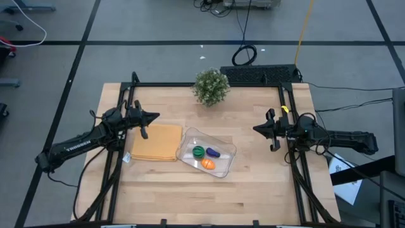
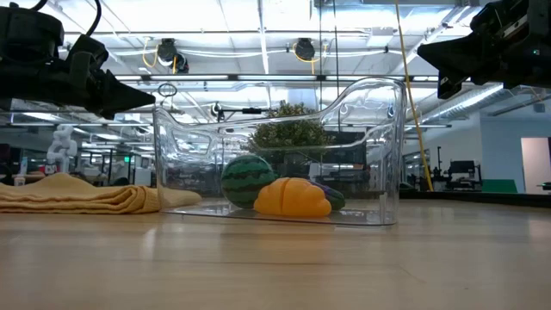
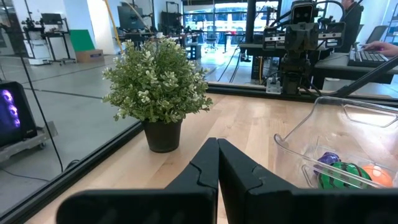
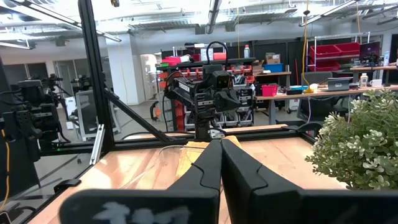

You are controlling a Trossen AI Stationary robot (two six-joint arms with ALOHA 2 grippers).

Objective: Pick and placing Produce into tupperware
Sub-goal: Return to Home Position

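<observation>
Three produce pieces (image 1: 207, 164) inside tupperware (image 1: 192, 138); left pincer (image 1: 155, 116), right pincer (image 1: 256, 129) well aside.

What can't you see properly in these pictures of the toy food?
- Low view: the purple piece is mostly hidden behind the orange piece.
- Left wrist view: the tupperware is cut off by the picture's edge, so only part of its inside shows.
- Right wrist view: the shut right claw fills the foreground and blocks the tupperware's inside.
</observation>
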